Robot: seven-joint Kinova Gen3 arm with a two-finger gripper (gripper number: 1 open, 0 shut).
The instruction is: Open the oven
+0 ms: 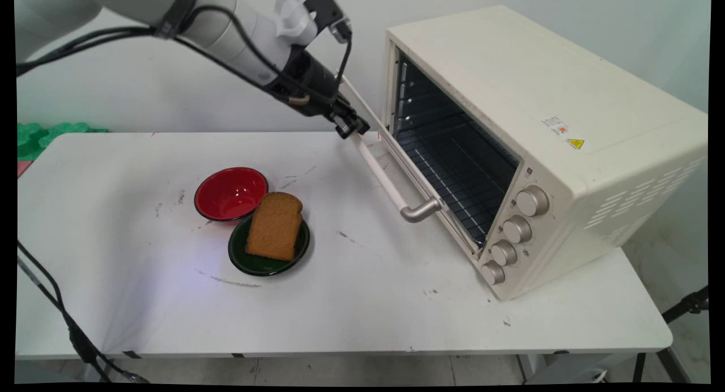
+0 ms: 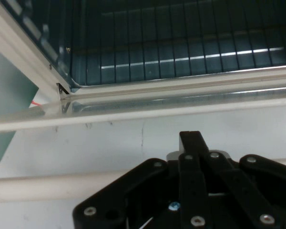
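Main view shows the gripper [image 1: 352, 127] at the far end of the oven door's handle [image 1: 380, 172], a cream bar that runs from the back of the table toward the near side and ends in a grey metal bracket [image 1: 420, 211]. The door [image 1: 416, 179] of the toaster oven [image 1: 544, 126] hangs open, lowered toward the table, and the wire rack [image 1: 453, 182] inside is visible. The arm comes down from the upper left, so the gripper meets the bar across its long axis, not along it.

From the hand camera, the fingers [image 2: 193, 157] appear pressed together into one black tip, closed, with nothing between them. The handle [image 2: 52, 187] passes behind the black linkage, so I cannot tell if the tip only touches the bar or rests on top of it.

Well apart, to the left on the white table [image 1: 141, 301], a slice of brown bread [image 1: 274, 226] lies on a dark green plate [image 1: 249, 261], which touches a red bowl [image 1: 230, 192].
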